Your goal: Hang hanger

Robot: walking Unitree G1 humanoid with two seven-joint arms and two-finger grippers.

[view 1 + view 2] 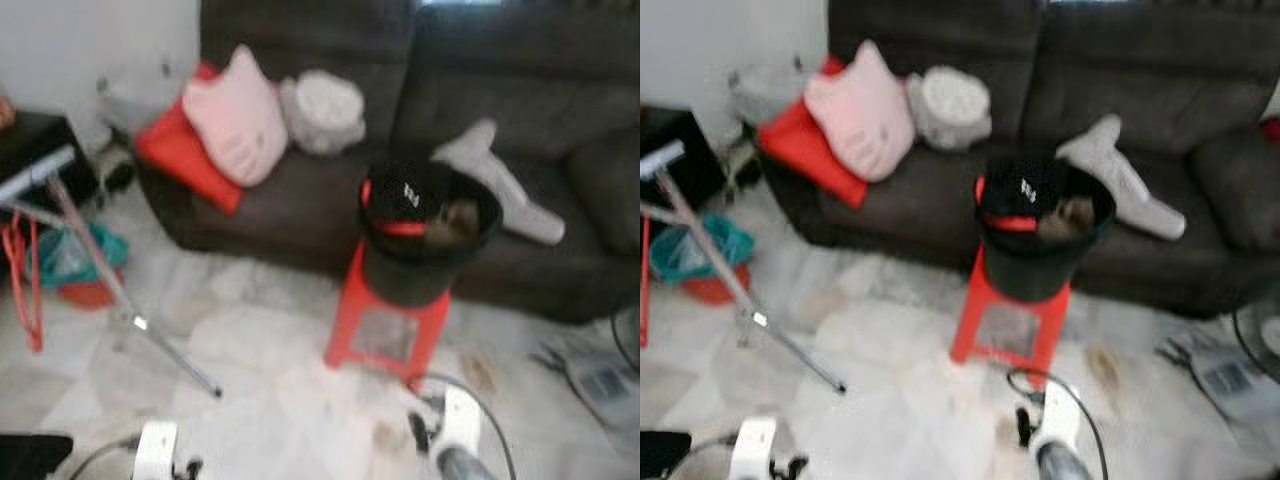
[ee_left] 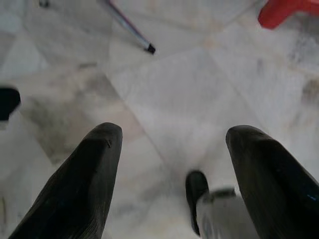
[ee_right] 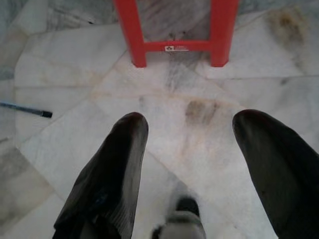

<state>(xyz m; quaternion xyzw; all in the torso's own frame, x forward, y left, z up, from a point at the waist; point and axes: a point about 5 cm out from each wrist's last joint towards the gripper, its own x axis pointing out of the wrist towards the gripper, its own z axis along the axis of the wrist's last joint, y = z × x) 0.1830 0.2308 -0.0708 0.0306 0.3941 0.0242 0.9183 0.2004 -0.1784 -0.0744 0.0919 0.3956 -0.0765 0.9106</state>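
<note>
A black bucket stands on a red stool in front of the sofa. It holds dark clothes, one with red trim. At the far left, red hangers hang from a silver drying rack with splayed legs. Both arms are low, with their wrists at the bottom edge of the eye views. My left gripper is open over bare marble floor, near a rack leg tip. My right gripper is open over the floor, just short of the stool's legs.
A dark sofa carries a pink cushion, a red cushion, a white plush and a grey plush. A teal and red basin sits on the left. The base of a fan stands on the floor at the right.
</note>
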